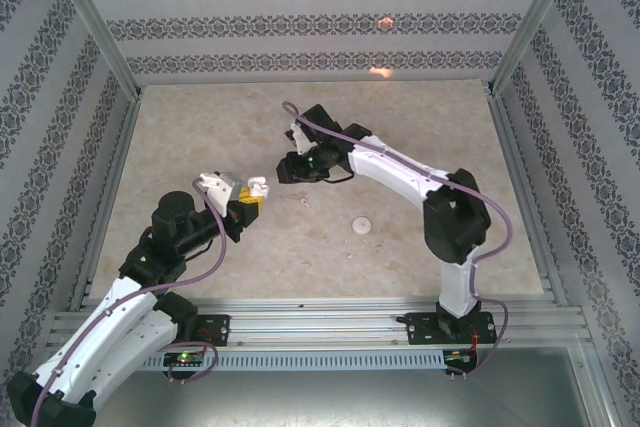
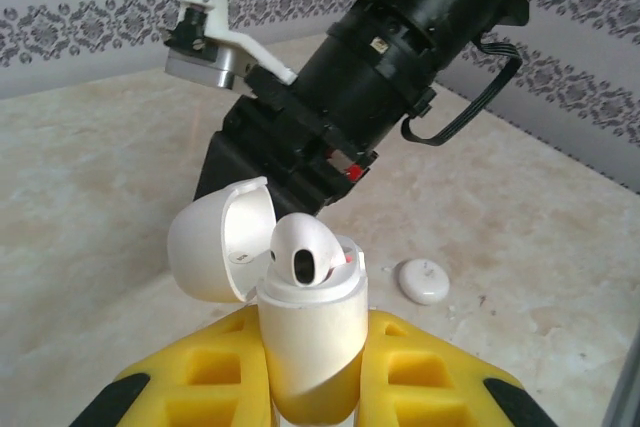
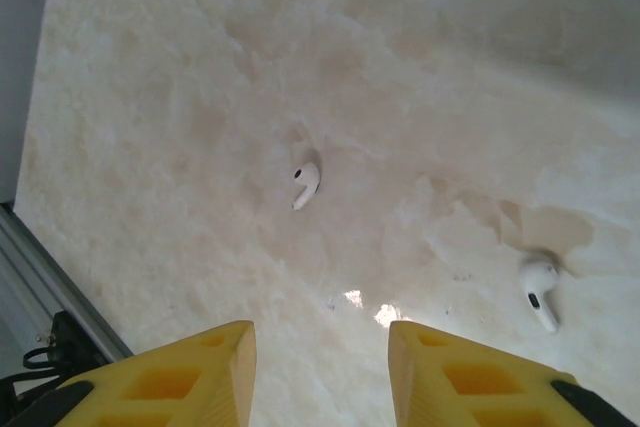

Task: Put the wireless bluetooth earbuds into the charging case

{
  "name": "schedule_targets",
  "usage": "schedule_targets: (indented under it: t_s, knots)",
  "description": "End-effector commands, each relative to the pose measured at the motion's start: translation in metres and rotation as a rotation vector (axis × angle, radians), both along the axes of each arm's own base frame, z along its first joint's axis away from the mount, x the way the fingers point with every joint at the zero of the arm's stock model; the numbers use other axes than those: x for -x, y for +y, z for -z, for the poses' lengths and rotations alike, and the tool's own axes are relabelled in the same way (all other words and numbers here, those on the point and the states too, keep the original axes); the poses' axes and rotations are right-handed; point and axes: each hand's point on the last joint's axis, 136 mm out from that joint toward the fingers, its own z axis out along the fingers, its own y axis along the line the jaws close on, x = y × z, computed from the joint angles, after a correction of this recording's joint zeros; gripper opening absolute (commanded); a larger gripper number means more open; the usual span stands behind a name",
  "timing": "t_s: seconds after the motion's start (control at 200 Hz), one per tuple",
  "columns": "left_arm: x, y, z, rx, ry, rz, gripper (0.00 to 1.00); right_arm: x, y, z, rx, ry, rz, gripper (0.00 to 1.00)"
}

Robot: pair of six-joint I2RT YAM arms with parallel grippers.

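The charging case point(image 2: 312, 332) stands upright between the yellow fingers of my left gripper point(image 2: 312, 347), which is shut on it. Its lid point(image 2: 215, 242) is swung open to the left. One white earbud point(image 2: 305, 252) sits in the case's top, its head sticking out. In the top view the case point(image 1: 256, 189) is held above the table, with my right gripper point(image 1: 286, 169) close beside it to the right. My right gripper point(image 3: 320, 332) is open with nothing between its fingers, high above two earbuds lying on the table, one point(image 3: 306, 185) ahead and one point(image 3: 538, 289) to the right.
A small white round disc point(image 2: 423, 280) lies on the marble-look table point(image 1: 400, 137), right of the case. The right arm's black wrist point(image 2: 400, 57) looms just behind the case. Patterned walls and metal rails point(image 1: 330, 319) enclose the table.
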Motion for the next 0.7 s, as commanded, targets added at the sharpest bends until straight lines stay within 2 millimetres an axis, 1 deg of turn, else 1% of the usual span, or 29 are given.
schedule_targets:
  t_s: [0.0, 0.07, 0.12, 0.25, 0.38, 0.445, 0.53, 0.634, 0.699]
  knots:
    - [-0.007, 0.004, -0.001, -0.056, -0.018, -0.027, 0.0, -0.004, 0.006, 0.008, 0.035, 0.044, -0.022, 0.38]
    - [-0.015, 0.003, 0.002, -0.07, -0.01, -0.033, 0.0, -0.014, 0.002, 0.022, 0.083, 0.047, -0.017, 0.37]
    - [-0.022, 0.002, 0.003, -0.065, -0.003, -0.04, 0.0, -0.019, 0.003, 0.029, 0.086, 0.057, -0.014, 0.37]
    - [-0.04, -0.002, 0.001, -0.001, -0.001, -0.049, 0.0, -0.026, 0.008, 0.05, 0.112, 0.068, -0.028, 0.37]
    - [-0.057, 0.008, -0.005, 0.049, -0.022, -0.108, 0.0, -0.041, 0.006, 0.064, 0.159, 0.05, -0.026, 0.37]
    - [-0.064, 0.015, -0.009, 0.056, -0.041, -0.139, 0.0, -0.051, 0.011, 0.067, 0.15, 0.033, -0.031, 0.35]
    - [-0.071, 0.026, -0.013, 0.058, -0.062, -0.189, 0.0, -0.061, 0.023, 0.067, 0.15, -0.007, -0.046, 0.35]
    - [-0.077, 0.033, -0.009, 0.066, -0.063, -0.216, 0.0, -0.075, 0.024, 0.066, 0.182, -0.044, -0.028, 0.35]
    - [-0.081, 0.032, -0.006, 0.07, -0.049, -0.208, 0.0, -0.085, 0.018, 0.063, 0.191, -0.068, -0.012, 0.37]
